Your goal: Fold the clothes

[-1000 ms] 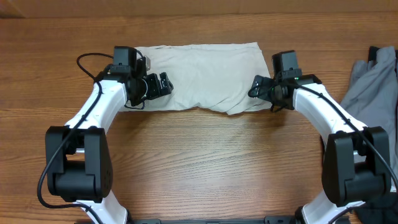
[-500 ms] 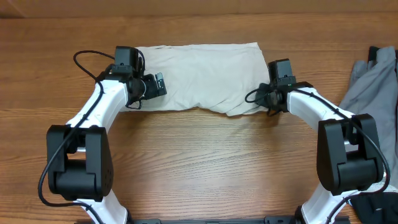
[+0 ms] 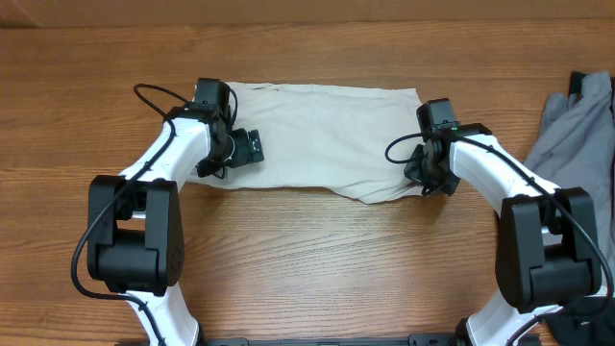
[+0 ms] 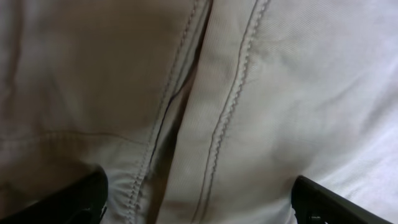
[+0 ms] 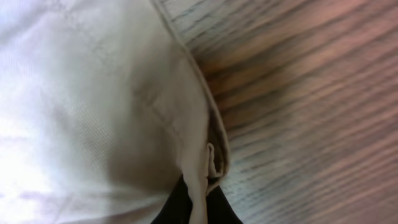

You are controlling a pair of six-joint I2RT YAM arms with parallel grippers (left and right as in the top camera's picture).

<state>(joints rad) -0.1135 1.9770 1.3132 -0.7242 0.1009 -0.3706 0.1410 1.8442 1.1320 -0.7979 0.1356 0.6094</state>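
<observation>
The clothes, pale beige shorts, lie as a long flat strip across the far half of the table. My left gripper rests on their left end, open. In the left wrist view its fingers stand wide apart over a stitched seam of the clothes. My right gripper is at the right end, shut on the clothes. The right wrist view shows a fold of the cloth's edge pinched between the dark fingertips of the right gripper, just above the wooden table.
A grey garment lies at the right edge of the table, with a dark item at its top. Both arm bases stand at the near edge.
My right gripper has shut on the right edge of the clothes. The whole strip of cloth and both grippers have shifted a little toward the near edge. The left gripper stays open.
</observation>
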